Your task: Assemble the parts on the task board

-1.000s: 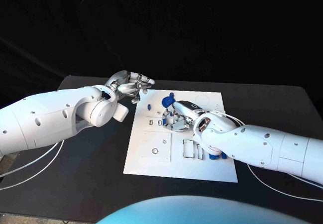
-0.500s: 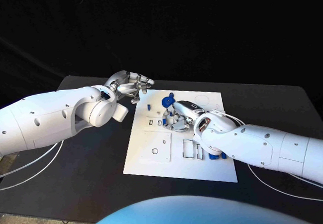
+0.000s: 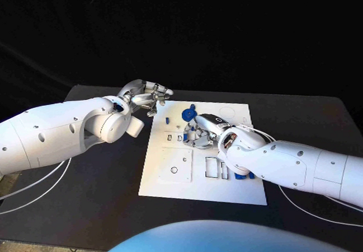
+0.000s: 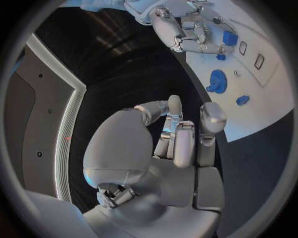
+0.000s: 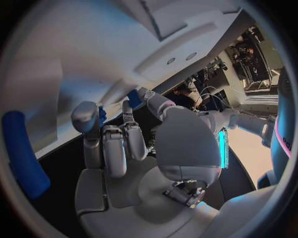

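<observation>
The fingers (image 4: 186, 42) of the right hand (image 3: 199, 131) are curled down onto a small blue part (image 4: 230, 37) near the centre of the task board (image 3: 172, 182); whether it is gripped or only pressed cannot be told. The left hand (image 3: 148, 95) is held off the board's corner at about eleven o'clock, its fingers (image 4: 184, 144) curled in on nothing. In judgement, the part should be kept square to its recess and seated by steady downward pressure, without sideways drag.

My head camera looks down on the bench (image 3: 87, 180); both wrist cameras sit close behind my robot hands, sharing the task board (image 3: 172, 182).
</observation>
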`<state>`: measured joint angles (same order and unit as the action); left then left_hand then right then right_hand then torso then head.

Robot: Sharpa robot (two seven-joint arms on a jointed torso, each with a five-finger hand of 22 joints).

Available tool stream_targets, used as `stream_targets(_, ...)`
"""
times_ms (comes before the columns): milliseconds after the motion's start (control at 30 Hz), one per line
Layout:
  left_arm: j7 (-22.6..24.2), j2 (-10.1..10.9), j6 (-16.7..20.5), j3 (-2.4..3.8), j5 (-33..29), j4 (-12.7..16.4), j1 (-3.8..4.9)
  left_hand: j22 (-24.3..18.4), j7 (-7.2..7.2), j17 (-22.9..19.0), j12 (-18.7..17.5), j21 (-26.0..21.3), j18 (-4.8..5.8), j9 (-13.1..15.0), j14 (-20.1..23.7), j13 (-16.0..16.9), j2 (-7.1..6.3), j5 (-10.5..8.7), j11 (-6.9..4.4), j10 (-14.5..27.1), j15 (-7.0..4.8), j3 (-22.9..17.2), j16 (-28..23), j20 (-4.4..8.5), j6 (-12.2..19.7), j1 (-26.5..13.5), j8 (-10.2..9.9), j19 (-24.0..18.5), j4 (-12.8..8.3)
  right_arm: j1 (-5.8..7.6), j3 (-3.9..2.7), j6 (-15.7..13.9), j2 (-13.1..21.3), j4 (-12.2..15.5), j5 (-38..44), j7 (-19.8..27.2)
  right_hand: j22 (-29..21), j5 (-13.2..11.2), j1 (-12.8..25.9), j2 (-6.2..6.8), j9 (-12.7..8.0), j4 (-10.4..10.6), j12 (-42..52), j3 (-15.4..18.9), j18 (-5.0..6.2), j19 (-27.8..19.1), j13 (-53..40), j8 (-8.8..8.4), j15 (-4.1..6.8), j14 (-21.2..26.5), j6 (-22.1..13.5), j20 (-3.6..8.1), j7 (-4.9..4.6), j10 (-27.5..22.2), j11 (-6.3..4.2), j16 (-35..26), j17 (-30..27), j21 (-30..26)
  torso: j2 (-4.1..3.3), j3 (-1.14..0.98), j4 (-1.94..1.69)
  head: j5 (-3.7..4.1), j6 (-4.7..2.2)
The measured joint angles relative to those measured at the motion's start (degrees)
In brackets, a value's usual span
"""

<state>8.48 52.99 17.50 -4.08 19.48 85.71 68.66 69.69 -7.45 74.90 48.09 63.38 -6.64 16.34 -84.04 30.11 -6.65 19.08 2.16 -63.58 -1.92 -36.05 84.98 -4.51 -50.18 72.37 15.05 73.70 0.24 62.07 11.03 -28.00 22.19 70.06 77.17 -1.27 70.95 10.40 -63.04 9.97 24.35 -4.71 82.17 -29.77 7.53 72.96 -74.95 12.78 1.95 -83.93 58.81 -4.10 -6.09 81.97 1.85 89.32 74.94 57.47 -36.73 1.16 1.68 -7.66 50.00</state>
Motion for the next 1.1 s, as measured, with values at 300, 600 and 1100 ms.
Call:
stream_targets(300, -0.09, 0.00, -0.02, 0.00, 0.00, -0.03, 0.00, 0.08, 0.00, 0.00, 0.00, 0.00, 0.00, -0.05, 0.00, 0.00, 0.00, 0.00, 0.00, 0.00, 0.00, 0.00, 0.26, 0.00, 0.00, 0.00, -0.22, 0.00, 0.00, -0.01, 0.01, -0.02, -0.01, 0.10, 0.13, -0.31, -0.01, -0.22, 0.06, 0.54, -0.08, 0.23, 0.00, 0.54, 0.00, 0.00, 0.00, -0.23, 0.00, 0.00, 0.00, 0.00, 0.00, 0.00, 0.00, 0.00, 0.00, -0.34, 0.00, 0.00, -0.01, -0.08, 0.00)
stream_targets(600, -0.20, 0.02, -0.05, 0.00, 0.00, -0.09, 0.00, 0.13, 0.00, 0.00, 0.00, 0.00, 0.00, -0.05, 0.00, -0.05, 0.00, 0.00, 0.21, 0.21, 0.00, 0.00, 0.26, 0.00, 0.00, 0.00, -0.22, 0.00, 0.00, -0.02, 0.02, -0.22, -0.03, 0.13, 0.18, -0.35, -0.15, -0.22, 0.74, 1.22, -0.56, 0.76, -0.58, 1.89, 0.00, -0.44, 0.01, -1.34, -0.42, 0.00, -1.53, -0.44, -0.89, -0.72, 0.72, 0.00, -0.01, -1.05, 0.00, 0.00, 0.01, -0.12, 0.00)
stream_targets(1100, -0.38, 0.04, -0.13, 0.00, 0.00, -0.21, 0.00, 0.13, 0.00, 0.00, 0.00, 0.00, 0.00, -0.05, 0.00, -0.05, 0.00, 0.00, 0.21, 0.21, 0.00, 0.00, 0.26, 0.00, 0.00, 0.00, -0.22, 0.00, 0.00, -0.02, 0.02, -0.81, 0.01, 0.18, 0.19, -0.34, -0.33, -0.22, 0.94, 1.49, -0.83, 1.56, -0.93, 3.48, 0.00, -0.73, 0.02, -1.83, -0.84, 0.00, -2.43, -0.73, -1.15, -1.22, 1.10, -0.22, -0.02, -1.74, 0.01, -0.03, 0.05, -0.05, 0.00)
